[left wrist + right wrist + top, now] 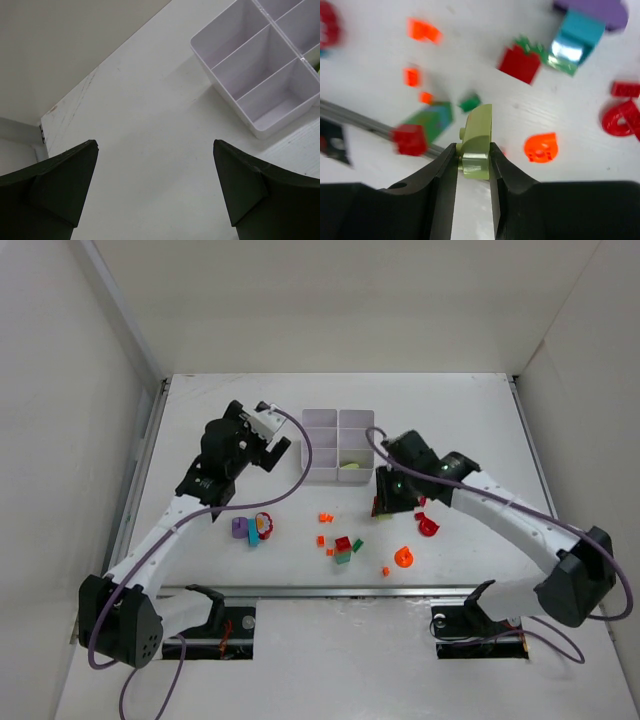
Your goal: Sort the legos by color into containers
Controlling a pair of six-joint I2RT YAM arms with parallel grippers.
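Sitting between right pincer (472, 152) tips, lime lego (478, 125)

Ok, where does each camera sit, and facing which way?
Top external: above, behind the bases, looking down on the table; left arm and right arm show.
Left wrist: on the left arm, facing bare table and white tray past open left fingers.
Right wrist: faces down at loose legos past right fingers, shut on a lime green lego.
Shared: tray in top and left wrist; orange round piece in top and right wrist.
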